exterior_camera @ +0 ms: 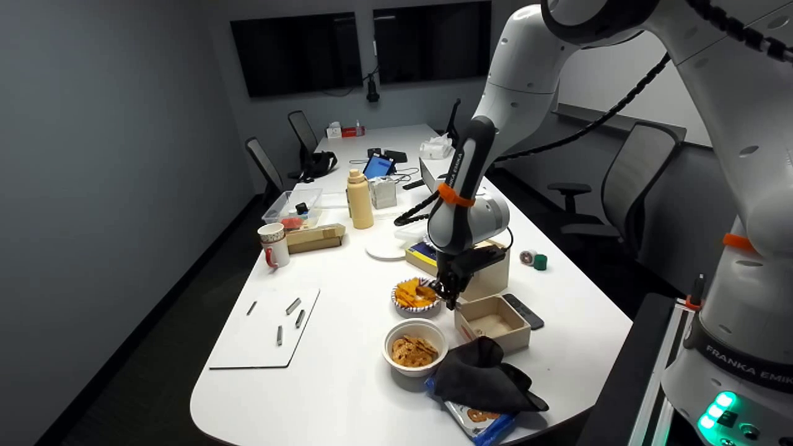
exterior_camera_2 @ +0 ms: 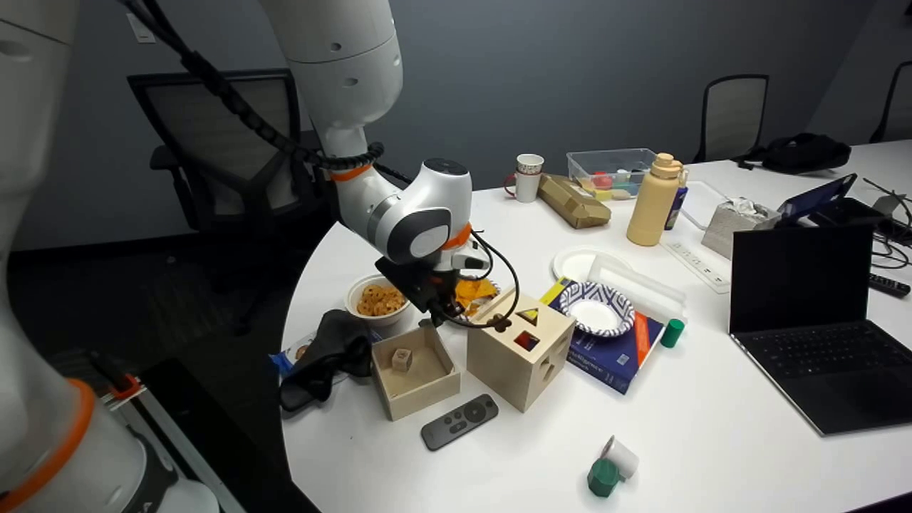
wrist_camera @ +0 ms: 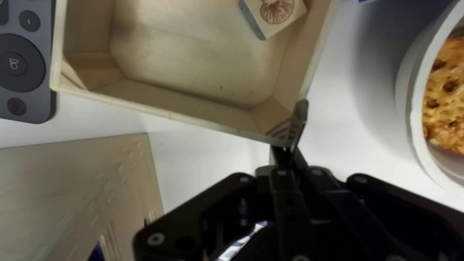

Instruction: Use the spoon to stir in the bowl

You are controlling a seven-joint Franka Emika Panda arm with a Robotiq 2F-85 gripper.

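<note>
One patterned bowl [exterior_camera: 412,310] of orange chips [exterior_camera: 414,292] and one plain white bowl [exterior_camera: 416,326] of cookies [exterior_camera: 414,353] stand near each other on the white table [exterior_camera: 347,384]. Close by, a wooden box [exterior_camera_2: 427,400] holds a small block [exterior_camera_2: 401,360], whose reddish-brown print [wrist_camera: 277,11] shows in the wrist view. An exterior view takes in a white board [exterior_camera: 248,347] bearing four small grey pieces [exterior_camera: 279,335]; an exterior view shows the screen side of an open laptop [exterior_camera_2: 801,281]. At a corner of the box the claw [wrist_camera: 288,150] has its fingers drawn nearly together, pinching a thin grey strip [wrist_camera: 299,119]; what that strip belongs to, I cannot tell. In both exterior views the patterned bowl lies just beside the claw, which hides part of its rim
</note>
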